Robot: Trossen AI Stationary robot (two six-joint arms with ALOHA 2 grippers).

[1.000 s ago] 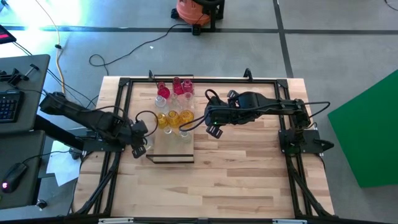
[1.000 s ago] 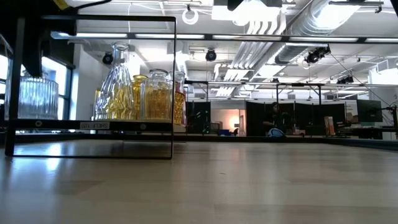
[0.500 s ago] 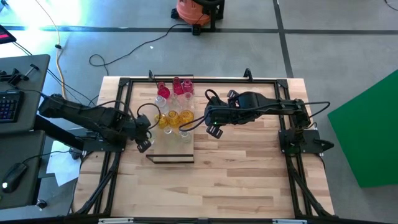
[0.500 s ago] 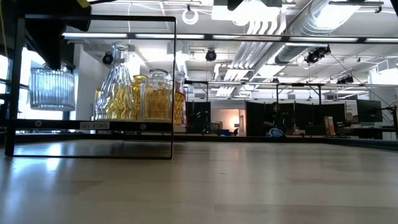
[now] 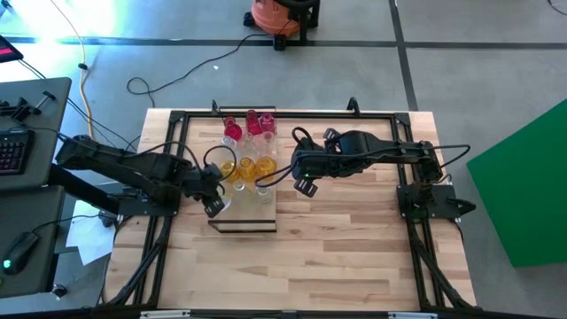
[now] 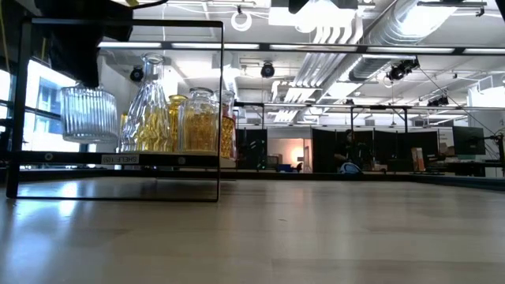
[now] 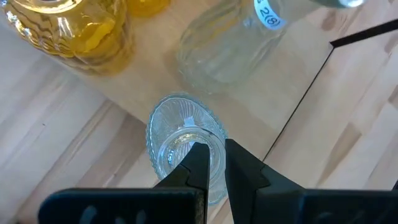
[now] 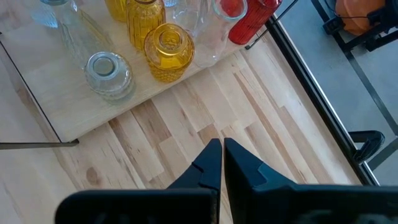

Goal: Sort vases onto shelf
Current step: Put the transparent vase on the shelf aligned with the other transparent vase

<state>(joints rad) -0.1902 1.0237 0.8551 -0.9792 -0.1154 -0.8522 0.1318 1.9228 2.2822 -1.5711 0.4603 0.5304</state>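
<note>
Your left claw [image 7: 212, 163] is pinched on the rim of a clear ribbed vase [image 7: 185, 142], which hangs under it, above the shelf [image 5: 244, 215] edge. Just beyond stand the yellow vases [image 5: 248, 167]. Your right claw [image 8: 222, 158] is closed, empty, beside the shelf.

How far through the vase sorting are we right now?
Done: red vases and amber vases already stand grouped on the shelf, with several clear vases beside them. In hand: the left tool is shut on a ribbed clear vase, held above the shelf's left edge, not yet set down. The right tool waits shut over the table. Left: placing this vase.
</note>
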